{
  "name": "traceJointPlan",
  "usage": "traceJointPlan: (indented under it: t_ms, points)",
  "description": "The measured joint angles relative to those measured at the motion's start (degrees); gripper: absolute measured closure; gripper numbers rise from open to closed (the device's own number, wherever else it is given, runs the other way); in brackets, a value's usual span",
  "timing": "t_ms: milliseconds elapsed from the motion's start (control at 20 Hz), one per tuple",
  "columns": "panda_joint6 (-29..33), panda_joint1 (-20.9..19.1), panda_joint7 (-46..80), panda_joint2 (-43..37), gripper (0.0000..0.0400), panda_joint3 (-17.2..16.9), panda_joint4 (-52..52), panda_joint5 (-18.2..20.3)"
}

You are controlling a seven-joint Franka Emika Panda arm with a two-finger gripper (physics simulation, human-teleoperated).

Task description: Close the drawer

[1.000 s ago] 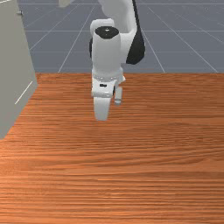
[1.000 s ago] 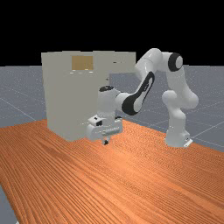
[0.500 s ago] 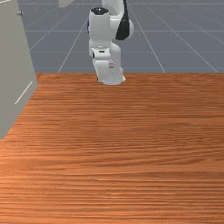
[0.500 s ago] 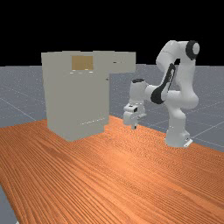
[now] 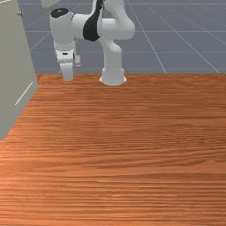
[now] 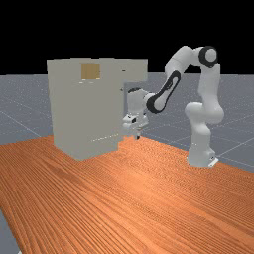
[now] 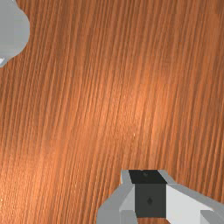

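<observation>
An orange-brown wooden table [image 6: 124, 198] stretches beneath the scene. On it, at the far view's left, stands a tall, pale grey cabinet [image 6: 84, 114]. The white-and-grey arm [image 6: 211, 89] reaches across from the far view's right.

The drawer [image 6: 136, 70], the target of the job, juts from the cabinet's upper part toward the arm's base, well above the wood. It is partly open, and the job looks unfinished. An ochre patch [image 6: 90, 71] shows high on the cabinet.

The gripper [image 6: 138, 136] hangs below the drawer, pointing down, between cabinet and arm base, its tip apart from the drawer. It looks closed, or nearly so. A small knob [image 5: 20, 13] sits on the cabinet in the front view.

The drawer looks like a stiff, boxy piece, probably of moderate weight, riding on a straight slide; it should bear a steady shove without denting. No grasp seems needed. The likely place for contact is the flat end facing the arm's base, near its middle. The smooth face could let the gripper slip, and a push off to one side might make the drawer bind. The next move likely calls for the gripper to back toward the base, clear the drawer's underside, rise level with that end and press toward the cabinet.
</observation>
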Motion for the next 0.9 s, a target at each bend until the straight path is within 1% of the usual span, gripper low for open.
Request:
traceJointPlan:
  t_ms: [50, 100, 150, 200, 250, 300, 400, 450, 500, 550, 600, 650, 700, 750, 800, 850, 900]
  points:
    - [0.2, -0.7, -7.9, 2.8, 0.0400, -1.9, 3.0, 0.6]
    - [-0.1, -2.4, -16.0, 7.1, 0.0400, -3.6, 7.7, 2.6]
    - [-1.0, -4.8, -21.4, 11.5, 0.0400, -4.6, 12.9, 4.9]
    - [-2.6, -7.3, -26.7, 15.7, 0.0400, -5.1, 18.1, 8.6]
    - [-3.6, -5.5, -27.0, 18.8, 0.0400, -4.3, 21.3, 8.8]
    - [-7.0, -3.7, -20.7, 20.9, 0.0400, -4.2, 23.3, 8.1]
    - [-6.1, -3.7, -20.9, 23.3, 0.0400, -4.0, 23.6, 8.5]
    - [-9.8, -4.0, -21.6, 26.3, 0.0400, -4.2, 27.5, 7.9]
    - [-10.8, -4.3, -22.9, 27.8, 0.0400, -4.2, 29.4, 8.6]
    - [-4.3, -5.3, -32.2, 26.3, 0.0400, -2.3, 26.2, 12.6]
    - [-15.1, -4.4, -27.3, 32.8, 0.0400, -3.1, 35.6, 10.6]
    - [-17.4, -4.4, -29.0, 35.4, 0.0400, -2.4, 38.7, 12.0]
    - [-8.6, -3.4, -26.2, 31.1, 0.0400, -1.4, 30.9, 16.9]
    - [-6.1, -0.8, -14.3, 27.9, 0.0400, -1.5, 26.0, 19.1]
    - [-4.5, 2.0, -9.2, 25.0, 0.0400, -0.3, 22.0, 19.0]
    - [-1.8, 5.3, -0.1, 21.8, 0.0400, 1.7, 17.5, 19.9]
    - [3.5, 9.7, 18.5, 18.8, 0.0400, 5.7, 12.8, 22.2]
